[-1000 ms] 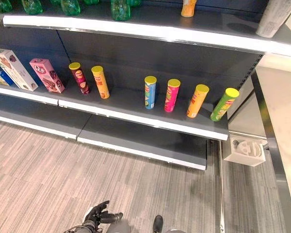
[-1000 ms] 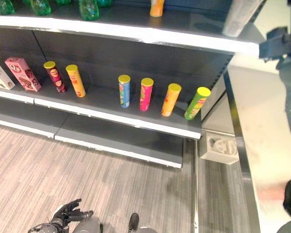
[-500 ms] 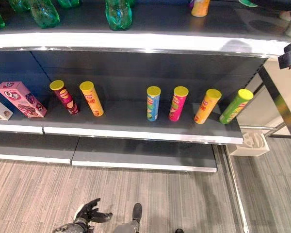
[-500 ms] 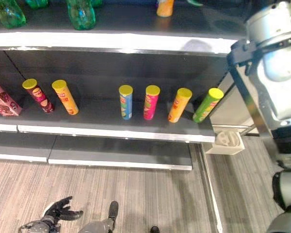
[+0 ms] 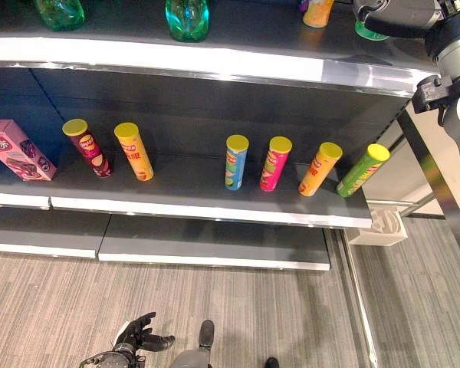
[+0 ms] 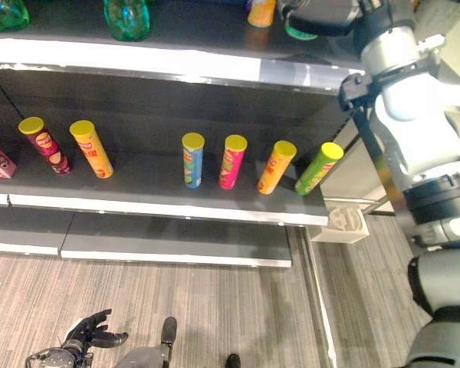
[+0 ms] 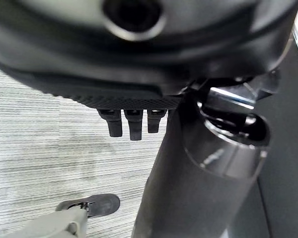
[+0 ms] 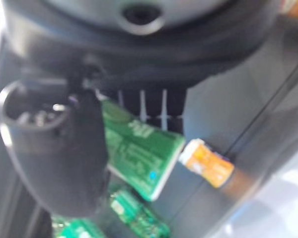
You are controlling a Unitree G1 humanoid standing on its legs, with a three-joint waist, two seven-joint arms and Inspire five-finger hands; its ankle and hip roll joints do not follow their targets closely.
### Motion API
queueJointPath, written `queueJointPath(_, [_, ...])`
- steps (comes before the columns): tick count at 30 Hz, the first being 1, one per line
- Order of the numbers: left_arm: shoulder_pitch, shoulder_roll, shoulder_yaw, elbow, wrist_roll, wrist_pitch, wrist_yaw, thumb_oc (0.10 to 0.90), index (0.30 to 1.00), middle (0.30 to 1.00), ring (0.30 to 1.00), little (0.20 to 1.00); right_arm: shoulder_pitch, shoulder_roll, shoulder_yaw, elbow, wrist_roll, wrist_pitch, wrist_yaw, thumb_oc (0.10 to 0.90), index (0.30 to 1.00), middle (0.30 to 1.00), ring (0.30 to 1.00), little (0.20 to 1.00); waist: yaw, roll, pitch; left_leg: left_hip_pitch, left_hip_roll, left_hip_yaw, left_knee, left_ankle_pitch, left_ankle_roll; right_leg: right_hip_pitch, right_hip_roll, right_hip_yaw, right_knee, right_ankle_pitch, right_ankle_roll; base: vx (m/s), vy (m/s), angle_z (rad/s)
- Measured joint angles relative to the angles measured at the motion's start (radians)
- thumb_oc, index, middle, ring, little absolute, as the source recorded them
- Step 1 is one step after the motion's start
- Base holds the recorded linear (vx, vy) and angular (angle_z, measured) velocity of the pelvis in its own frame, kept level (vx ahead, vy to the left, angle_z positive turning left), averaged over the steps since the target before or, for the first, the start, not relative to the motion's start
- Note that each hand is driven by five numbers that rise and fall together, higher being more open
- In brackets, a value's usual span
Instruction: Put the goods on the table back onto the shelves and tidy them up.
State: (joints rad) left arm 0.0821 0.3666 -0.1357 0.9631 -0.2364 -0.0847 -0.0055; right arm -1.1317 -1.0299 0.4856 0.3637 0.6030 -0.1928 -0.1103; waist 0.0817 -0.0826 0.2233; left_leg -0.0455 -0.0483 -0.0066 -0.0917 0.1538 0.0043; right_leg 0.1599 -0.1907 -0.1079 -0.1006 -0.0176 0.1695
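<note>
My right hand (image 5: 395, 11) is up at the top shelf (image 5: 215, 60), at its right end. It is shut on a green can (image 8: 139, 151), thumb (image 8: 64, 148) in front and fingers behind; the can's green end (image 5: 366, 32) rests low over the shelf board. An orange can (image 5: 318, 11) stands just left of it. On the middle shelf (image 5: 207, 208) stand dark red (image 5: 86, 147), orange (image 5: 134, 151), blue (image 5: 234, 162), pink (image 5: 274, 163), orange (image 5: 320, 169) and green (image 5: 362, 169) cans. My left hand (image 5: 134, 337) hangs open low over the floor.
Green bottles (image 5: 188, 15) stand on the top shelf to the left. A pink box (image 5: 15, 149) sits at the middle shelf's left end. A white block (image 5: 383, 224) lies on the floor by the shelf's right post. Grey plank floor lies in front.
The camera has swung right and tilted up. My right arm has come in from the right and reached the green can onto the top shelf. The left hand stays low.
</note>
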Motion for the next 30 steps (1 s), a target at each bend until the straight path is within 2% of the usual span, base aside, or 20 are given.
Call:
queueJointPath(2, [0.021,-0.008,0.010,-0.001,0.000,0.000,0.001,0.800,0.900,0.900,0.900,0.900,0.039,0.008,-0.015,-0.025,-0.001,0.001,-0.002,0.400,0.300,0.300,0.300,0.300,-0.003,0.002,-0.001,-0.001,0.017,-0.002,0.000,-0.001,-0.002,-0.001,0.017,0.000,0.000,0.002,-0.008,0.03,-0.084,-0.03])
queueJointPath(3, [0.040,-0.018,0.020,0.000,0.000,0.003,0.002,0.800,0.900,0.900,0.900,0.900,0.076,0.040,-0.037,-0.036,-0.006,0.006,-0.004,0.400,0.300,0.300,0.300,0.300,-0.008,0.000,-0.002,0.001,0.027,-0.003,0.000,0.000,-0.010,0.000,0.027,0.001,0.000,0.003,-0.011,0.03,-0.071,-0.03])
queueJointPath(7, [0.060,-0.043,0.020,-0.001,0.000,0.003,0.002,0.800,0.900,0.900,0.900,0.900,0.094,0.043,-0.037,-0.037,-0.033,0.038,-0.004,0.400,0.300,0.300,0.300,0.300,-0.008,0.011,-0.007,-0.005,0.034,-0.007,0.000,0.006,-0.019,-0.004,0.035,0.000,0.000,0.004,-0.024,0.02,-0.064,0.03])
queueJointPath(12, [0.055,-0.045,0.019,-0.005,-0.004,0.002,0.003,0.800,0.900,0.900,0.900,0.900,0.092,0.054,-0.038,0.040,-0.054,0.045,-0.008,0.400,0.300,0.300,0.300,0.300,0.010,0.031,-0.021,-0.008,0.031,-0.031,0.000,0.013,-0.016,0.006,0.038,-0.026,0.003,0.005,-0.025,0.02,-0.021,0.13])
queueJointPath(17, [0.058,-0.045,0.018,0.000,-0.038,0.003,0.019,0.800,0.900,0.900,0.900,0.900,0.049,0.059,-0.027,0.176,-0.053,0.053,-0.023,0.400,0.300,0.300,0.300,0.300,0.025,0.037,-0.024,-0.015,0.031,-0.055,0.001,0.017,-0.021,0.010,0.045,-0.052,0.007,0.004,-0.025,0.01,-0.008,0.14])
queueJointPath(22, [0.057,-0.047,0.017,0.000,-0.038,0.002,0.018,0.800,0.900,0.900,0.900,0.900,0.019,0.059,-0.021,0.261,-0.047,0.072,-0.023,0.400,0.300,0.300,0.300,0.300,0.044,0.034,-0.026,-0.020,0.028,-0.085,0.000,0.020,-0.034,0.023,0.050,-0.082,0.007,-0.002,-0.035,0.01,-0.003,0.19])
queueJointPath(30, [0.056,-0.046,0.010,0.004,-0.039,0.002,0.019,0.800,0.900,0.900,0.900,0.900,-0.024,0.111,-0.014,0.378,-0.048,0.081,-0.024,0.400,0.300,0.300,0.300,0.300,0.053,0.004,-0.051,-0.034,0.020,-0.108,0.000,0.023,-0.032,0.020,0.047,-0.106,0.007,-0.005,-0.032,0.01,0.003,0.09])
